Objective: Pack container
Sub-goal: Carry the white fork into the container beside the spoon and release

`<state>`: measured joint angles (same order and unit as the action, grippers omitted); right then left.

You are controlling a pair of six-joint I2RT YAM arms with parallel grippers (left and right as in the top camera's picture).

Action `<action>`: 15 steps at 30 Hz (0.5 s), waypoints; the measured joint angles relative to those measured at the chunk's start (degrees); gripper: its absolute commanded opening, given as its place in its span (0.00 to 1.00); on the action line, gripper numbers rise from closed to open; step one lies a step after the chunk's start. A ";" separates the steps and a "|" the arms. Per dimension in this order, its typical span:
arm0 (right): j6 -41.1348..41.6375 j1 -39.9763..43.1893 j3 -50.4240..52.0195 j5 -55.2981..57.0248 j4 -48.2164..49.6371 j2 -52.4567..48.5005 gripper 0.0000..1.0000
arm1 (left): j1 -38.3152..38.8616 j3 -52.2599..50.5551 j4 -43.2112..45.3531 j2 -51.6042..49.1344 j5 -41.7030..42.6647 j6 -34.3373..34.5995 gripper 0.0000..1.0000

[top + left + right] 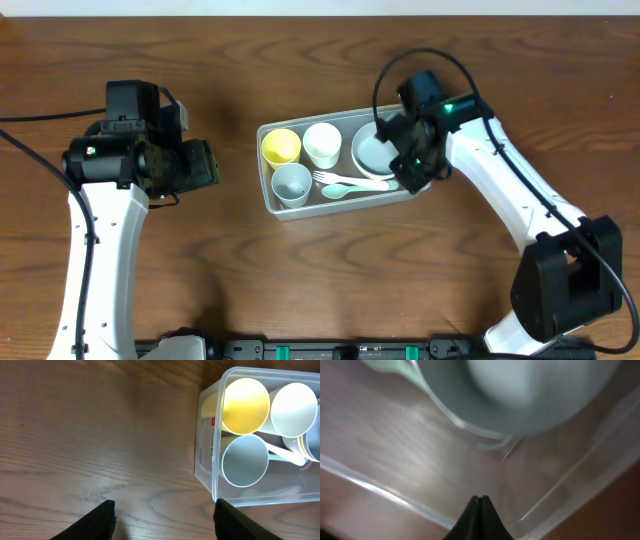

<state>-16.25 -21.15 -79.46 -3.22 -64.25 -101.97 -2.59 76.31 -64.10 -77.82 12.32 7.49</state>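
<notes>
**Overhead view:** a fixed camera looks straight down on the brown wooden table [300, 280] from far enough to hold both arms, with their bases at the lower edge.

**Left wrist view:** faces down past the left gripper [164, 512] from moderate height. It takes in the end of the clear rectangular plastic container [206, 460] that holds the round yellow cup [245, 405]; the overhead view shows both too.

**Right wrist view:** looks past the right gripper [479, 510], very near and blurred, inside that container.

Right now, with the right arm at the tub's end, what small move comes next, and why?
Probably lift the right gripper straight up. Its jaws look shut on nothing, low by the bowl in the container, and the cups, fork and spoon already lie inside.
</notes>
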 measured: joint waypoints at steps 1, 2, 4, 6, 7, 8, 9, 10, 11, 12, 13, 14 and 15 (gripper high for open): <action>0.50 0.00 0.61 0.02 -0.33 0.00 0.01 | 0.00 0.00 0.00 0.00 0.00 0.00 0.64; 1.05 0.00 1.18 0.02 -0.85 0.00 0.01 | 0.00 0.00 0.00 0.00 0.00 0.00 0.63; 1.79 0.00 1.73 0.02 -1.81 0.00 0.01 | 0.00 0.00 0.00 0.00 0.00 0.00 0.64; 2.36 0.00 2.10 0.02 -2.84 0.00 0.01 | 0.00 0.00 0.00 0.00 0.00 0.00 0.64; 2.51 0.00 2.19 0.02 -3.10 0.00 0.01 | 0.00 0.00 0.00 0.00 0.00 0.00 0.64; 2.67 0.00 2.19 0.02 -3.21 0.00 0.01 | 0.00 0.00 0.00 0.00 0.00 0.00 0.64; 2.80 0.00 2.21 0.00 -3.23 0.00 0.01 | 0.00 0.00 0.00 0.00 0.00 0.00 0.64; 2.86 0.00 2.21 0.02 -3.21 0.00 0.01 | 0.00 0.00 0.00 0.00 0.00 0.00 0.63; 2.89 0.00 2.21 0.02 -3.21 0.00 0.01 | 0.00 0.00 0.00 0.00 0.00 0.00 0.64; 2.93 0.00 2.21 0.02 -3.17 0.00 0.01 | 0.00 0.00 0.00 0.00 0.00 0.00 0.64; 3.04 0.00 2.23 0.00 -3.06 0.00 0.01 | 0.00 0.00 0.00 0.00 0.00 0.00 0.63; 3.19 0.00 2.27 0.02 -2.69 0.00 0.01 | 0.00 0.00 0.00 0.00 0.00 0.00 0.64; 3.34 0.00 2.32 0.02 -2.03 0.00 0.01 | 0.00 0.00 0.00 0.00 0.00 0.00 0.64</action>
<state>-12.91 -21.15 -77.14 -3.20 -66.28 -101.97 -2.59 76.31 -64.10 -77.82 12.32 7.49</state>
